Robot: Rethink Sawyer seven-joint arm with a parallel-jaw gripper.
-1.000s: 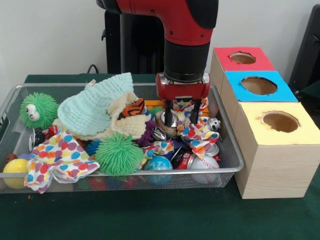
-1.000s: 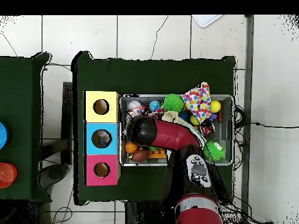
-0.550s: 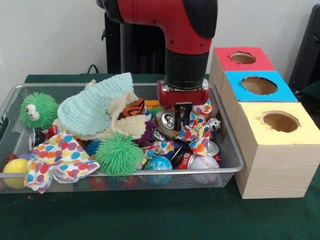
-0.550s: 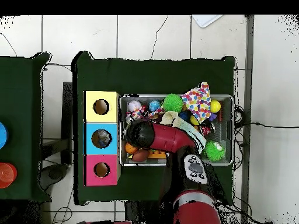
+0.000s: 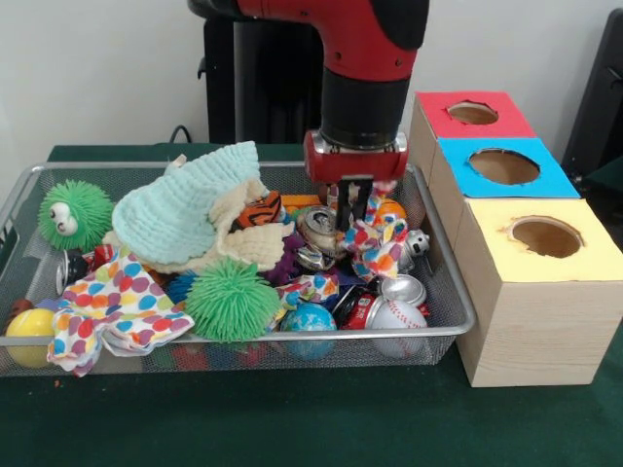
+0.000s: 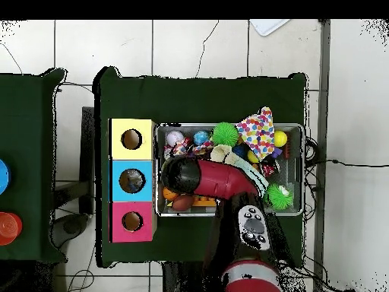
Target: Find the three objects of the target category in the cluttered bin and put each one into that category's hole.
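Observation:
My gripper (image 5: 352,216) hangs over the right part of the wire bin (image 5: 458,309), shut on a polka-dot cloth (image 5: 378,245) that still lies in the clutter. A crushed silver can (image 5: 317,230) lies right beside the fingers on the left. An orange ball (image 5: 390,208) shows behind the cloth. In the overhead view the red arm (image 6: 207,177) covers the gripper and the bin's left half. Three boxes stand beside the bin, with a red hole (image 5: 473,113), a blue hole (image 5: 503,166) and a yellow hole (image 5: 546,236).
Also in the bin: a mint cloth (image 5: 185,209), a second polka-dot cloth (image 5: 109,304), a green spiky ball (image 5: 232,298), a green spiky ball with eyes (image 5: 75,214), a globe ball (image 5: 308,319), a baseball (image 5: 397,317), a silver can (image 5: 403,289), a yellow ball (image 5: 29,327).
The fingers were open astride the cloth a second ago. They closed on it, but the gripper has not risen since.

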